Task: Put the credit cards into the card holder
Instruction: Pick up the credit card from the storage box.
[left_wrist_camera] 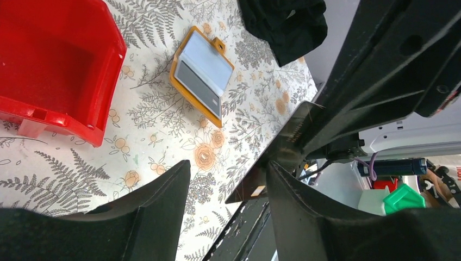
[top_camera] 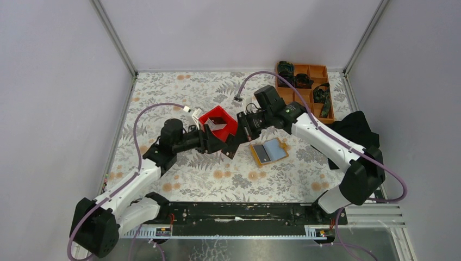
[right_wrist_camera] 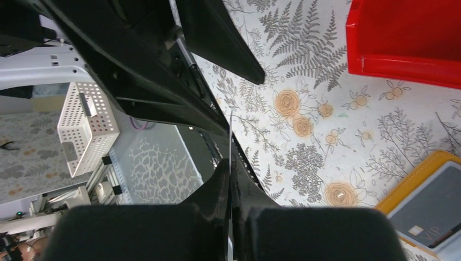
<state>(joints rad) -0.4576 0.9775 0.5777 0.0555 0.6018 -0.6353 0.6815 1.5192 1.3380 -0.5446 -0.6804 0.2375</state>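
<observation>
My right gripper (right_wrist_camera: 229,163) is shut on a thin dark credit card (right_wrist_camera: 230,136), seen edge-on there. In the left wrist view the same card (left_wrist_camera: 274,160) sticks out between my left gripper's (left_wrist_camera: 228,166) open fingers, close against the right-hand finger (left_wrist_camera: 304,206). In the top view the two grippers meet tip to tip above the table, left (top_camera: 222,145) and right (top_camera: 238,135), in front of the red bin. The card holder (top_camera: 268,152) lies open on the table just right of them, tan-orange with a grey and a bluish panel (left_wrist_camera: 201,76); its corner also shows in the right wrist view (right_wrist_camera: 429,201).
A red plastic bin (top_camera: 209,115) stands just behind the grippers (left_wrist_camera: 54,60). An orange-brown compartment tray (top_camera: 315,70) with dark items is at the back right. A black cloth (top_camera: 356,128) lies at the right edge. A white perforated basket (right_wrist_camera: 87,125) sits off the table.
</observation>
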